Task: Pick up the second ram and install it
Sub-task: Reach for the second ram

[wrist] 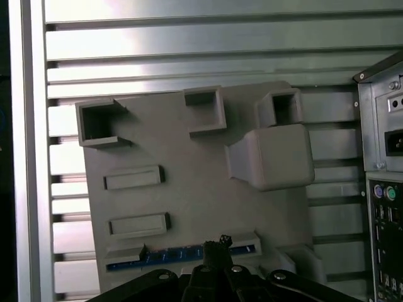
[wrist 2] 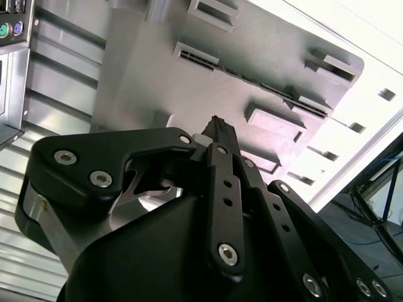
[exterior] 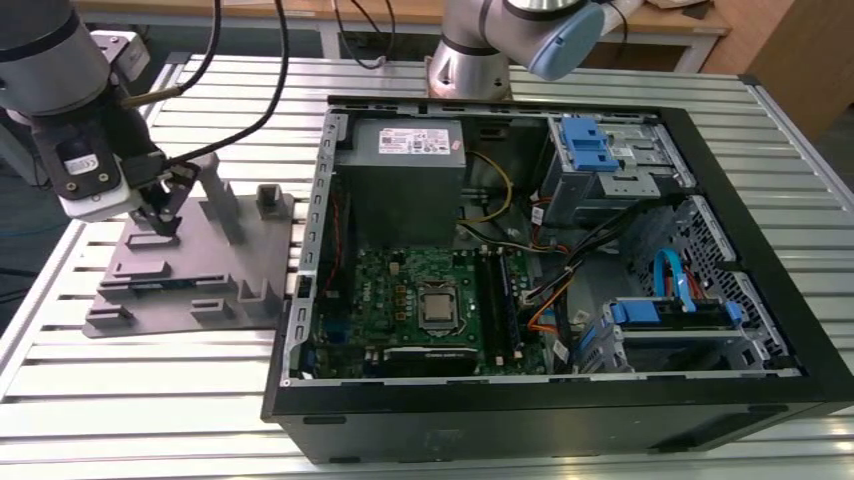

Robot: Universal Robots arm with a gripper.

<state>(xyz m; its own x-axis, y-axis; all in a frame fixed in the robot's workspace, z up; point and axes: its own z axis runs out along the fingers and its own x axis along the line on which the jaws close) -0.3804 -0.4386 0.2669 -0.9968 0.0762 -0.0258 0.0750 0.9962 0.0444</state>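
Note:
The second ram (wrist: 173, 257), a thin blue-green stick, lies on edge in a slot of the grey moulded tray (wrist: 195, 195). In the exterior view it is a teal strip (exterior: 150, 284) near the tray's (exterior: 180, 262) front. My gripper (exterior: 167, 228) hangs over the tray on the exterior view's left, some way above the stick. In both wrist views the black fingertips (wrist: 220, 241) meet in a single point (wrist 2: 216, 124) with nothing between them, not lined up over the middle of the stick. The long black memory slots (exterior: 503, 290) sit on the motherboard inside the open case.
The open computer case (exterior: 561, 400) lies on the slatted metal table (exterior: 160, 400) to the exterior view's right of the tray, and its rear panel (wrist: 381, 189) is close beside the tray. Upright posts (exterior: 220, 205) rise from the tray near the gripper. Cables trail from the arm.

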